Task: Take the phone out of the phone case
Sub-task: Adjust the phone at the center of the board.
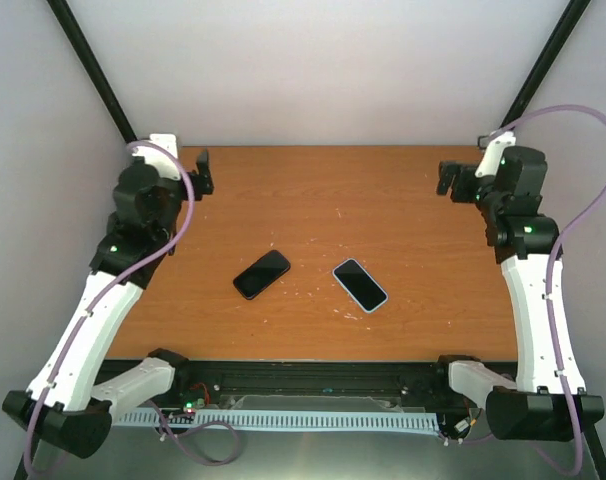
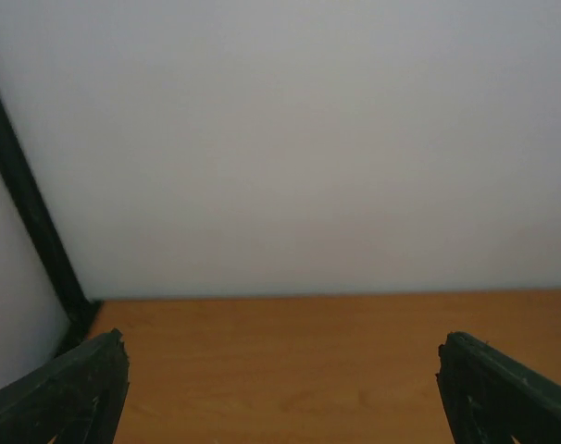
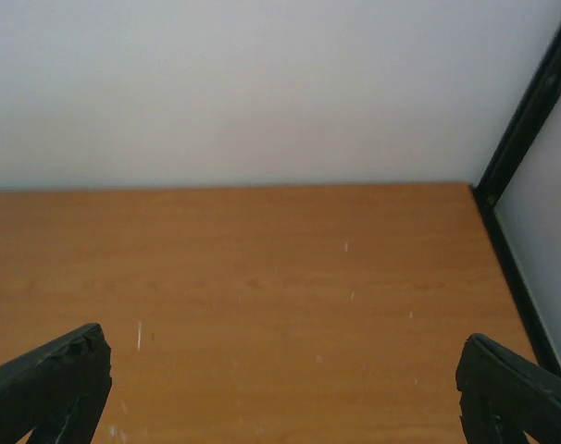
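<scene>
Left claw (image 2: 280, 375) and right claw (image 3: 282, 370) both gape wide, empty. On the counter (image 1: 383, 210), a black phone (image 1: 261, 274) lies near a white-rimmed phone case (image 1: 360, 285), not touching.

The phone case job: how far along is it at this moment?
Done: cannot tell. Two flat dark items lie apart on the table: a black one and a light-rimmed one; whether either is an emptied case is unclear. In hand: nothing; the left gripper and right gripper are open, far from both. Left: possibly the whole removal.
</scene>
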`<action>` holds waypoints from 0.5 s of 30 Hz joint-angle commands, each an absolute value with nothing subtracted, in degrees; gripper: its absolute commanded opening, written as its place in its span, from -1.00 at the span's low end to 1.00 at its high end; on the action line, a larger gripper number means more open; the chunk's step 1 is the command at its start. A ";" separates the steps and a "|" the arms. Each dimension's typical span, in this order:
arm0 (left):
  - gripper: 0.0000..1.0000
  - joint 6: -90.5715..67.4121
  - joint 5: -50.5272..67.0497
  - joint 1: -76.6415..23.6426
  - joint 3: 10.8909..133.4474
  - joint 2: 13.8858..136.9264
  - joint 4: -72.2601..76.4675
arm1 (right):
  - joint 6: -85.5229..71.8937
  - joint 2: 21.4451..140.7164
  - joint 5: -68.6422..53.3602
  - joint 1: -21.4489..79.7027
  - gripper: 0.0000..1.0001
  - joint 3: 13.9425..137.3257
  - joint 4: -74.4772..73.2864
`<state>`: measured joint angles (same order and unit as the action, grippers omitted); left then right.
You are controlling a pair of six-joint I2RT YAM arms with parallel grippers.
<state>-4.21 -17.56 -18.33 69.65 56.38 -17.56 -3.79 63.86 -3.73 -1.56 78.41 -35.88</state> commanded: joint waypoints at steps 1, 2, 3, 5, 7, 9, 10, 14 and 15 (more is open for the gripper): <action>0.81 -10.16 -9.69 -20.93 65.36 59.03 -17.92 | 5.86 60.94 -10.77 -1.22 1.00 72.19 -37.64; 0.76 -11.13 -8.22 -22.34 64.08 59.84 -18.09 | 8.15 60.30 -12.32 -1.14 1.00 70.60 -38.60; 0.73 -12.02 -6.77 -23.48 62.89 60.72 -18.39 | 10.60 59.71 -13.91 -1.07 1.00 68.98 -39.57; 0.67 -13.95 -4.23 -26.21 60.81 62.68 -19.15 | 15.47 58.73 -16.88 -0.69 1.00 66.07 -42.19; 0.63 -15.90 -1.92 -29.77 58.80 64.68 -20.02 | 19.14 58.30 -18.63 0.09 0.99 64.23 -44.63; 0.65 -17.67 -0.38 -33.37 57.03 66.44 -20.89 | 23.02 57.97 -19.90 1.26 0.96 62.06 -47.34; 0.69 -18.73 0.36 -35.25 56.04 67.36 -21.28 | 25.13 57.82 -20.22 2.54 0.94 60.66 -48.79; 0.80 -23.17 5.06 -40.76 51.79 69.88 -22.07 | 30.62 57.64 -18.40 8.93 0.89 55.45 -52.39; 0.83 -24.15 6.49 -41.89 50.81 70.32 -22.21 | 31.46 57.61 -17.43 10.96 0.90 53.99 -52.69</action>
